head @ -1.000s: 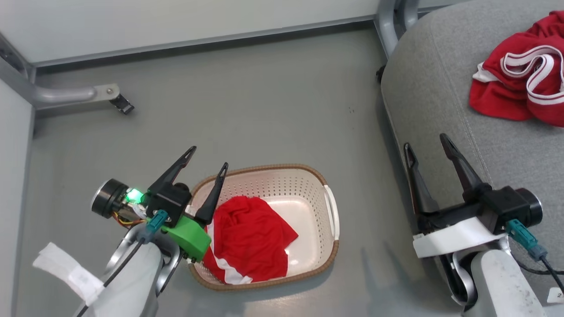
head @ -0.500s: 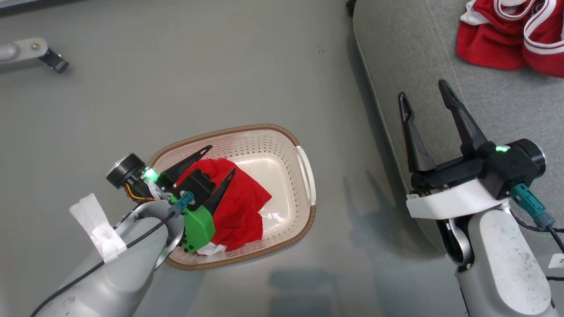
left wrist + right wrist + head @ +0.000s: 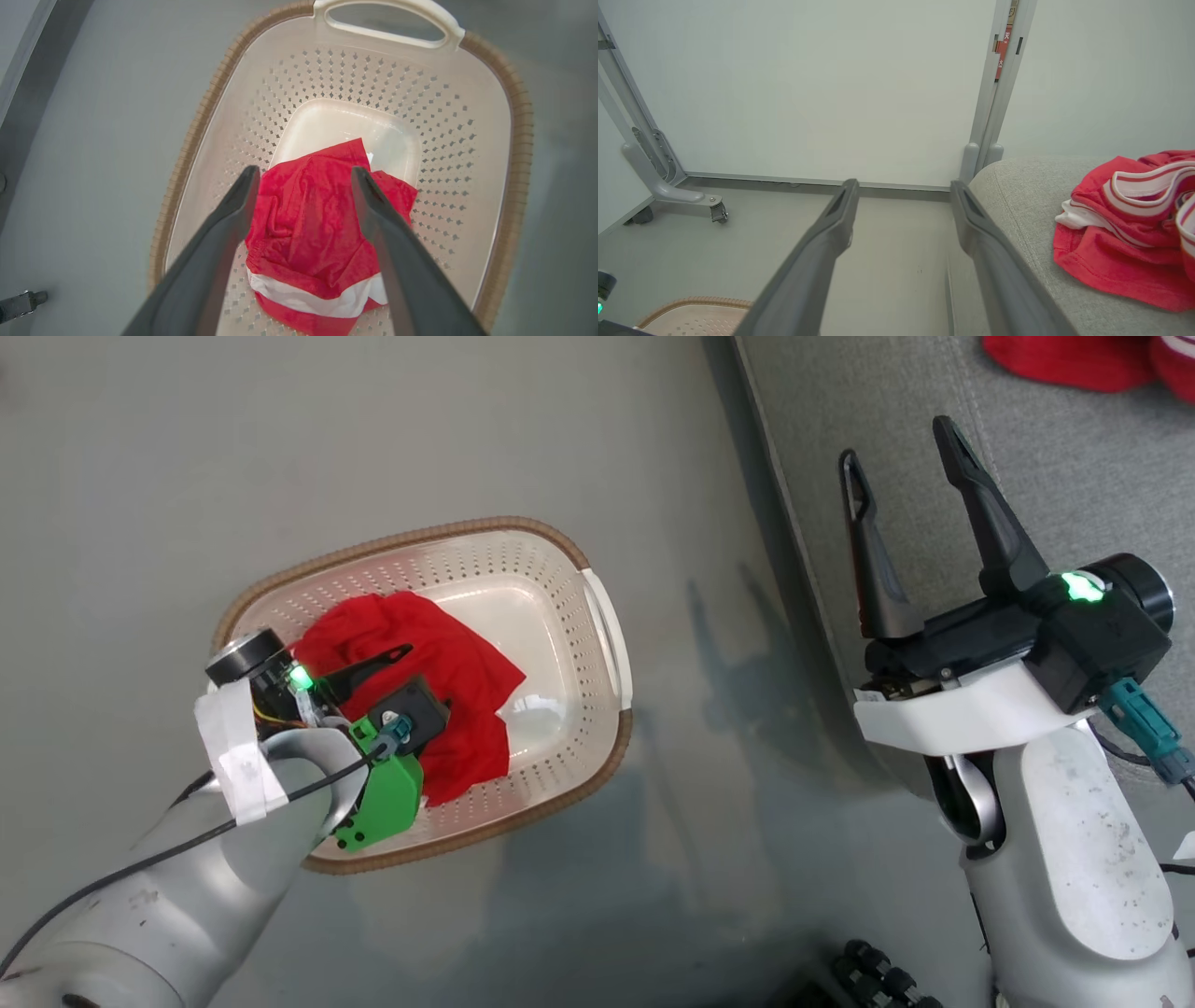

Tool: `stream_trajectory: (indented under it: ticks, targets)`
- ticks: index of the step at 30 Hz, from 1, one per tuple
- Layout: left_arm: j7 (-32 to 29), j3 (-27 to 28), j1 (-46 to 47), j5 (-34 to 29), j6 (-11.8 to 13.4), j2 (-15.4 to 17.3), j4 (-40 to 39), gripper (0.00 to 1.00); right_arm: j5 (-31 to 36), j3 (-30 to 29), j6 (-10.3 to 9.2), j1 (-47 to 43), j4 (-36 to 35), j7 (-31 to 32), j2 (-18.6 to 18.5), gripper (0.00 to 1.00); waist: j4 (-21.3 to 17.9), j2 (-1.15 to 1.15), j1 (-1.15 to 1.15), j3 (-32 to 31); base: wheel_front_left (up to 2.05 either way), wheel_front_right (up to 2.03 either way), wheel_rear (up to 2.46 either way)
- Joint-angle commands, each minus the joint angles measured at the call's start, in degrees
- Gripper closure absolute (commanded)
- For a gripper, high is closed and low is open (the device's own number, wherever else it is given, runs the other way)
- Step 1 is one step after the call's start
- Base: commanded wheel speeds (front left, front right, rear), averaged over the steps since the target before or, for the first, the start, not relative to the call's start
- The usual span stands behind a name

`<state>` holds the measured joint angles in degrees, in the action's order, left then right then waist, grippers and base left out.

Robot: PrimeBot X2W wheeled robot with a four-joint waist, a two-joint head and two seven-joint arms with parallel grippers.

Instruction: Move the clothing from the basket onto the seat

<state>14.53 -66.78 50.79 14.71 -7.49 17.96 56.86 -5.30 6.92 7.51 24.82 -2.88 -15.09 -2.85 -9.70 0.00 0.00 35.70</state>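
Rightward, we see the grey seat carrying one red garment; the basket holds the second garment beneath our left gripper, fingers spread and empty; the right gripper, likewise spread and empty, hangs by the seat edge.

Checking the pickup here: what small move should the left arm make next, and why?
Probably lower the open left gripper slightly and close on the red garment: its fingers frame it, crumpled in the basket, with nothing pinched yet.

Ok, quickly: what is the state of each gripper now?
Left gripper: open, over the red garment in the basket, nothing held.
Right gripper: open, empty.
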Motion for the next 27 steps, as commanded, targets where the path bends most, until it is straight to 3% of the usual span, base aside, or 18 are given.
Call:
stream_trajectory:
  ticks: [1,9,27]
  targets:
    - [-0.3,-1.1,1.9,1.0,0.0,-0.1,0.9,0.0,0.2,0.2,-0.04,1.1,-0.5,-0.1,-0.1,0.0,-1.7,0.0,0.0,4.1,0.0,0.0,0.0]
    - [-4.7,-6.2,7.4,1.6,0.0,-1.6,5.9,0.0,0.2,0.7,-0.04,3.7,-2.3,-0.1,-0.1,0.0,-2.4,0.0,0.0,10.3,0.0,0.0,0.0]
    - [-20.7,-6.6,12.4,-4.4,0.0,-1.9,10.7,0.0,0.1,0.4,-0.04,4.6,-6.4,-0.1,-0.1,0.0,-3.2,0.0,0.0,19.1,0.0,0.0,0.0]
